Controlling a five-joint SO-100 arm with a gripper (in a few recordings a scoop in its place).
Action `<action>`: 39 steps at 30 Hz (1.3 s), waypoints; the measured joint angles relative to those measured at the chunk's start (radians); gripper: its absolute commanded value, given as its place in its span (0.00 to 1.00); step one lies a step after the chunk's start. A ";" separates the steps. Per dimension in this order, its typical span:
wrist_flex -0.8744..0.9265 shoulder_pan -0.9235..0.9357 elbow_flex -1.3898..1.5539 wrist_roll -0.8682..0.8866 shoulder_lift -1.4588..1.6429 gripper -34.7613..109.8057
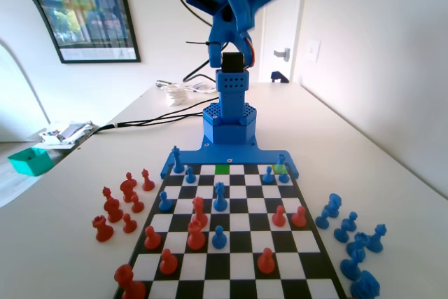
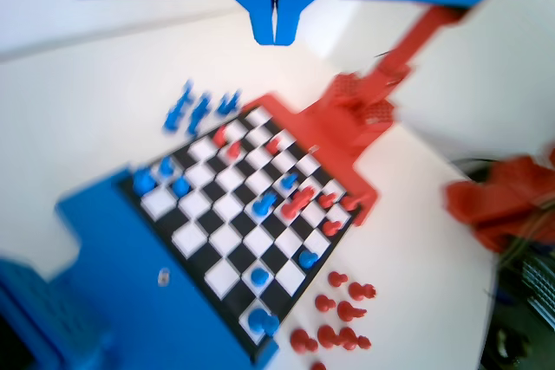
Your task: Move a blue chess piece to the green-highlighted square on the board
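- Task not started, by the look of it: the green-highlighted square (image 1: 222,169) is bare, in the board's (image 1: 231,271) far row next to the blue arm's base.
- tool (image 2: 275,28) hangs high above the board in the wrist view, jaws pressed together, nothing between them.
- Which blue chess piece (image 1: 190,174) is meant is not certain; likely the short one on the far rows, just left of the green square in the fixed view.
- Piece looks small, squat, round-topped, upright; exact type unclear.
- Paler yellow-green square (image 1: 279,168) on the far right has blue pieces beside it.
- Left: descend, open, grasp, carry, set down.
- Captured red and blue pieces stand on the bench.
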 measured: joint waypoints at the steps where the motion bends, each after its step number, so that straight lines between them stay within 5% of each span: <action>1: -0.008 0.000 0.006 -0.032 -0.026 0.25; 15: -0.106 -0.146 0.057 -0.187 -0.400 0.27; 39: -0.456 -0.380 0.339 -0.072 -0.549 0.32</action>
